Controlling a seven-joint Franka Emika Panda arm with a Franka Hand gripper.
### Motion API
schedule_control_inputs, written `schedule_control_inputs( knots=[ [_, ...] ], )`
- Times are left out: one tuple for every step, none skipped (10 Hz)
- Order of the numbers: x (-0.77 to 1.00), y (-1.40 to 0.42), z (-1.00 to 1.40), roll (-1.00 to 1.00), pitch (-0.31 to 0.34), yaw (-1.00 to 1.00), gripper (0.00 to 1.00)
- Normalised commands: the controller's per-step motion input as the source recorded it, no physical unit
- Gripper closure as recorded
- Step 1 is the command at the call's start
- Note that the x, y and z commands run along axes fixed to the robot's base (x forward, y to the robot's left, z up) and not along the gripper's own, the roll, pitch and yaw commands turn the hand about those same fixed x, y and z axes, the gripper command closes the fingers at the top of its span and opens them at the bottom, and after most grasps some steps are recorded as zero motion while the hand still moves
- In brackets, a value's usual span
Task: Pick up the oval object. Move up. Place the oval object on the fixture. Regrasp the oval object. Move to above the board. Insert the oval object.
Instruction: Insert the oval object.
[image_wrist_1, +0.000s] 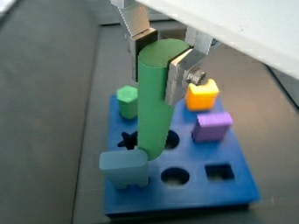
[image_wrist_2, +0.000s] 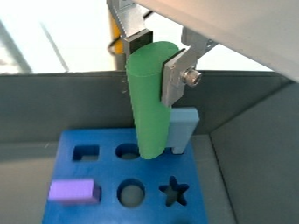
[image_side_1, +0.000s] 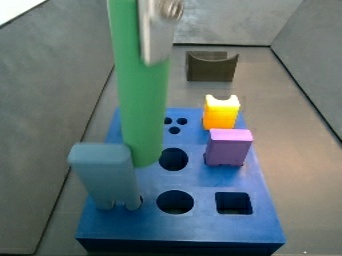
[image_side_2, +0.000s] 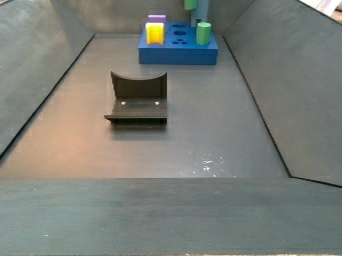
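Smooth green oval-section rod (image_wrist_2: 149, 101) upright, long axis vertical, lower end over thick blue holed board (image_wrist_2: 82, 173) | tool (image_wrist_1: 163, 54) pinching its upper end between silver plates.

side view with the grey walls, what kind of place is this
Likely a robot test bench for peg insertion, not a home or shop. Plain grey walled floor, the blue board with shaped holes, the fixture, and the gripper holding the oval object above the board.

One tool (image_wrist_2: 156, 54) over one board (image_wrist_1: 233, 188); one oval object (image_wrist_1: 156, 96), one fixture (image_side_2: 136, 97), four other pegs.
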Motion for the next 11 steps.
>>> schedule_control_inputs(
  knots=[
    [0.0, -0.31, -0.28, 0.0, -0.036, -0.9, 1.0],
    [0.0, -0.32, -0.23, 0.0, -0.026, -0.89, 1.0],
    [0.0, -0.31, -0.23, 0.0, -0.029, -0.89, 1.0],
    [0.0, -0.3, -0.25, 0.0, -0.059, -0.91, 1.0],
    [0.0, -0.29, -0.2, 0.0, -0.054, -0.9, 1.0],
    [0.01, -0.29, -0.16, -0.01, -0.046, -0.87, 1.0],
    [0.0, -0.27, -0.17, 0.0, -0.046, -0.91, 1.0],
    [0.0, -0.27, -0.18, 0.0, -0.049, -0.91, 1.0],
    [0.0, -0.27, -0.18, 0.0, -0.044, -0.91, 1.0],
    [0.0, -0.07, 0.0, 0.03, -0.024, -0.21, 1.0],
    [-0.15, 0.0, -0.14, -0.03, -0.049, 0.0, 1.0]
  ],
)
